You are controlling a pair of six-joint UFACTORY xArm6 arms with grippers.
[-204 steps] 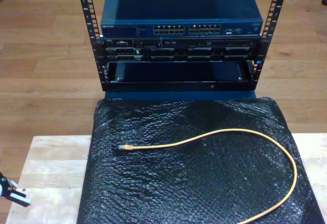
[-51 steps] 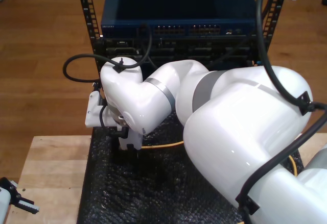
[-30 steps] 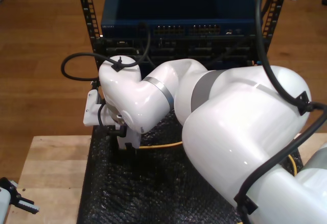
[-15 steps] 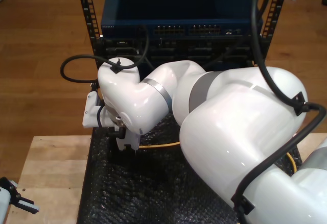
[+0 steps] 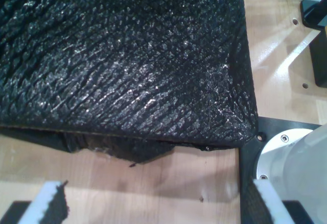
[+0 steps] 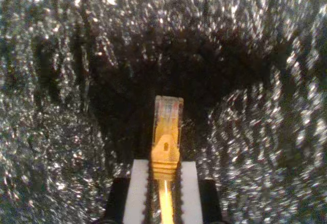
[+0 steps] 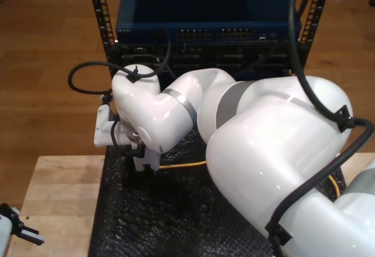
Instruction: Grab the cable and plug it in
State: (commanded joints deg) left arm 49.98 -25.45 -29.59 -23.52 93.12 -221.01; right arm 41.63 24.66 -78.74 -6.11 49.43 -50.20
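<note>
The orange-yellow cable lies across the black bubble-wrap mat and shows again by the big arm's elbow. In the second wrist view its clear plug sticks out forward from between two white pads, just above the mat. My second gripper is shut on the cable right behind the plug; in the exterior view this gripper hangs over the mat's far part towards the exterior view's left. My first gripper is open above the wooden table, with nothing between its fingers.
A blue network switch with a row of ports sits in a black rack behind the mat. The large white arm covers much of the mat. The first gripper sits at the exterior view's lower left, over the wooden table.
My second gripper has come down and moved a long way to the cable, and now grips its end. The first gripper has stayed put.
</note>
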